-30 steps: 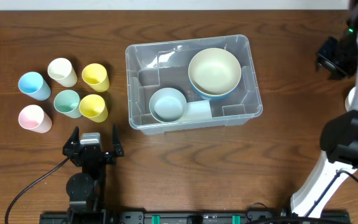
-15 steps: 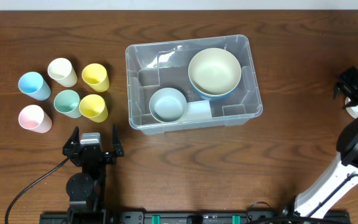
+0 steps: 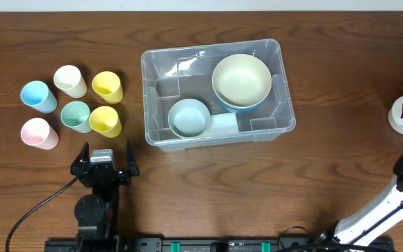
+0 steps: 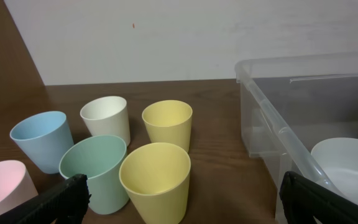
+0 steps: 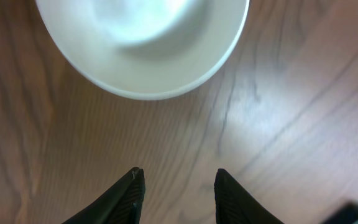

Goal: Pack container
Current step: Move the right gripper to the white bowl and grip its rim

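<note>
The container [image 3: 161,64], a large clear plastic bin, sits mid-table, well apart from the right gripper [image 5: 179,174] and off to that gripper's left in the overhead view. It is ahead of the left gripper [image 3: 106,148] and to its right.

The right gripper hangs at the table's right edge, fingers pointing down at the wood. Its jaws stand a modest way apart with bare table [image 5: 303,112] between them, holding nothing. Just ahead of its fingertips lies a white bowl [image 5: 145,43], seemingly the next thing to pack.

To do this well, the gripper probably needs to move forward until one finger is inside the bowl's rim and the other outside. It can then pinch the wall firmly and lift high enough to clear the container's thick rim. The round, smooth wall could slip, so a squared-up grip matters.

Inside the container, a cream bowl [image 3: 241,78] nests on a blue bowl [image 3: 231,106], and a small pale blue bowl [image 3: 189,117] sits beside them. Free floor is scarce, so stacking may be the safest placement.

The left gripper rests with its jaws spread wide and empty. Six pastel cups [image 3: 75,115] stand just ahead of it and to its left, clear of the right arm's path.
</note>
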